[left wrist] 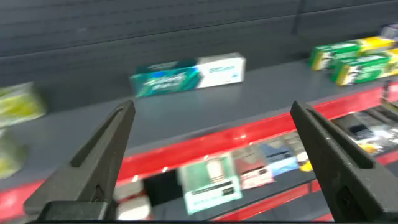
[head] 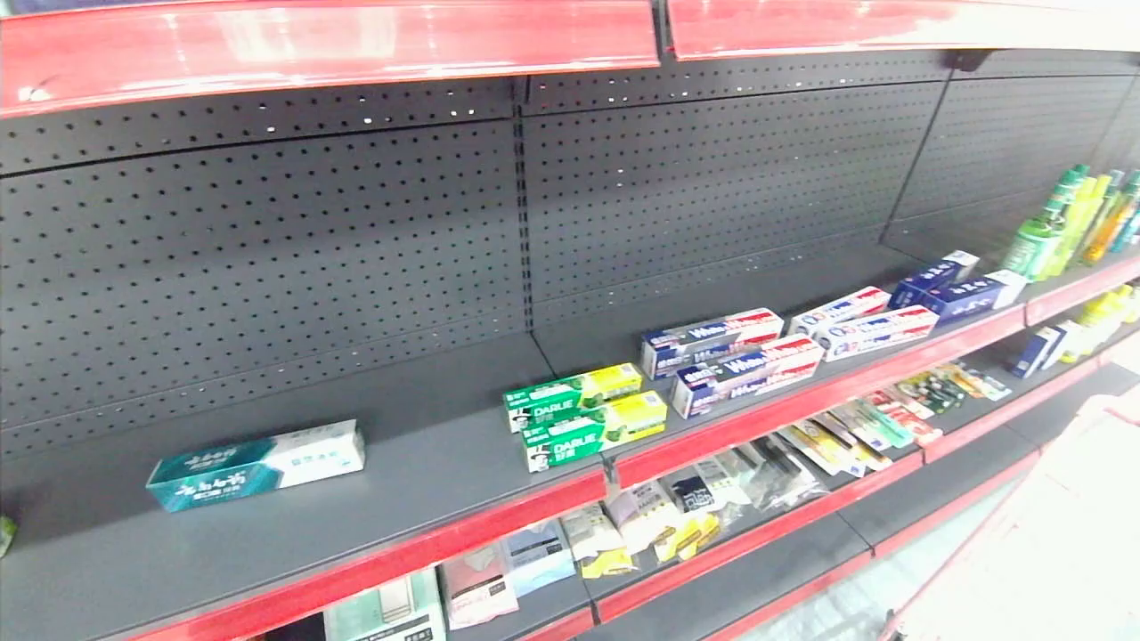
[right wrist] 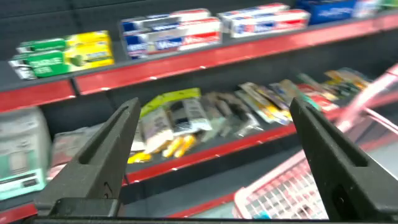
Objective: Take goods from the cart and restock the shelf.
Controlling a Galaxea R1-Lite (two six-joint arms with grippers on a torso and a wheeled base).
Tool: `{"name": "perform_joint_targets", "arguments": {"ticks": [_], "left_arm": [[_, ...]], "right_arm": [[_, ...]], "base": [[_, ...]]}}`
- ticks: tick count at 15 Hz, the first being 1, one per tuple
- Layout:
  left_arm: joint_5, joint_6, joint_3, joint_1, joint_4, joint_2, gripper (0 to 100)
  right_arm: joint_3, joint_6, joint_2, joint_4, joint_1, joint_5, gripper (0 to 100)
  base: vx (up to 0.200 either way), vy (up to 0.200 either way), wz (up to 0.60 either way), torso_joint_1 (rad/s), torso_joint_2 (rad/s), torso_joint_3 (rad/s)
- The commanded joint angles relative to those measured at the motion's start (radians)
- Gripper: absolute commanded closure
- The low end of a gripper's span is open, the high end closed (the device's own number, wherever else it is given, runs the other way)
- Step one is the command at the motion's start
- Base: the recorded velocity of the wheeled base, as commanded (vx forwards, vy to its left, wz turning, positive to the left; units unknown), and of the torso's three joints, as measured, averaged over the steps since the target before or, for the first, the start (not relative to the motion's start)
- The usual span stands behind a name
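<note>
A teal and white toothpaste box [head: 256,465] lies alone on the dark shelf [head: 427,445] at the left. Two green and yellow boxes [head: 586,416] sit near the shelf's middle, with red, white and blue boxes [head: 732,361] to their right. My left gripper [left wrist: 211,155] hangs open and holds nothing, in front of the shelf edge below the teal box [left wrist: 188,74]. My right gripper [right wrist: 214,155] is open too with nothing in it, facing the lower shelf of bagged goods [right wrist: 186,121]. A pink cart's wire rim [right wrist: 292,193] lies beneath it.
Dark blue boxes [head: 957,287] and green and yellow spray bottles [head: 1073,218] stand farther right on the shelf. Lower shelves hold packets [head: 677,507] and small boxes [head: 392,610]. A pegboard back wall [head: 267,249] and a red upper shelf edge [head: 329,40] bound the space.
</note>
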Motion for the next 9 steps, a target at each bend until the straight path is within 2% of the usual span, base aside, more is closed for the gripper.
{"name": "perform_joint_targets", "arguments": {"ticks": [1, 9], "left_arm": [[0.000, 0.000, 0.000, 0.000, 0.000, 0.001, 0], [0.000, 0.000, 0.000, 0.000, 0.000, 0.001, 0]], "right_arm": [[0.000, 0.000, 0.001, 0.000, 0.001, 0.000, 0], [0.000, 0.000, 0.001, 0.000, 0.001, 0.000, 0]], "base": [[0.000, 0.000, -0.60, 0.002, 0.00, 0.002], [0.000, 0.000, -0.60, 0.002, 0.00, 0.002]]}}
